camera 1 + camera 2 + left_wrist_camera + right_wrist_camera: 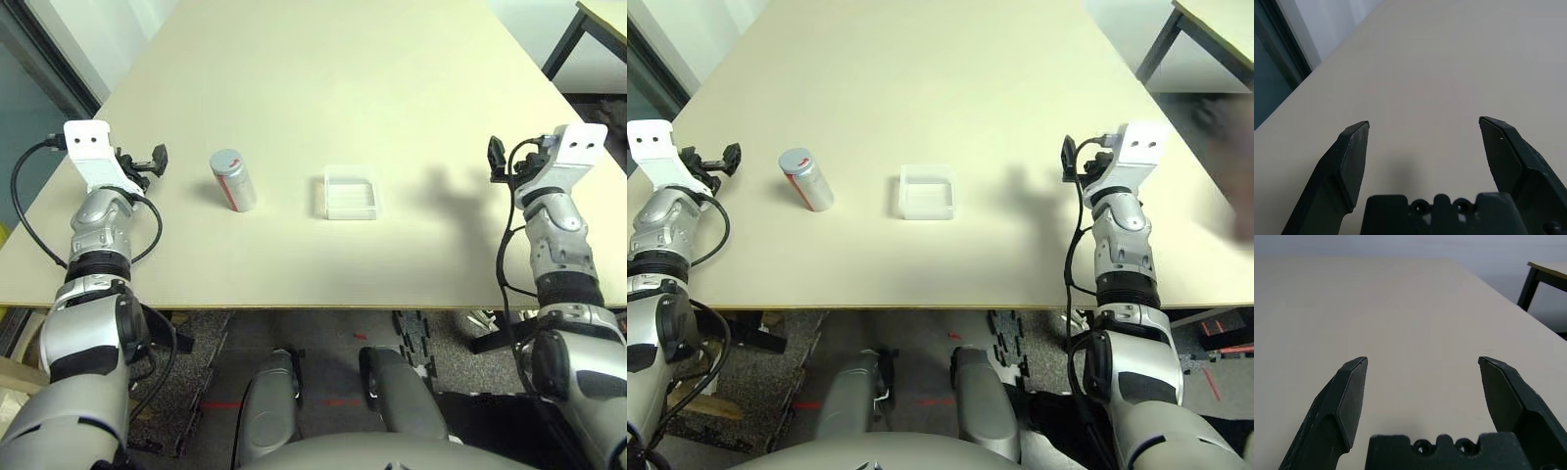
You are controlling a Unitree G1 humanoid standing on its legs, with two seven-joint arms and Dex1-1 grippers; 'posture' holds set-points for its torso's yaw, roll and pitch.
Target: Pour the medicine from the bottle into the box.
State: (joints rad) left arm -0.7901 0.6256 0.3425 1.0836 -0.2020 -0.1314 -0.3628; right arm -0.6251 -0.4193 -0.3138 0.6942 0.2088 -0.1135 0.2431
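Observation:
The silvery bottle (233, 180) with a red mark stands capped on the beige table (313, 78), left of centre. To its right lies the clear square box (351, 193); I cannot see anything inside it. The medicine is hidden. My left gripper (157, 157) hovers left of the bottle, near the table's left edge. Its fingers (1354, 156) are spread wide with bare table between them. My right gripper (497, 159) sits well right of the box, its fingers (1349, 399) also apart and holding nothing.
A second table with a black leg (568, 39) stands at the far right. The tabletop's front edge (294, 305) runs just ahead of my forearms. A grey floor mat (431, 343) lies below.

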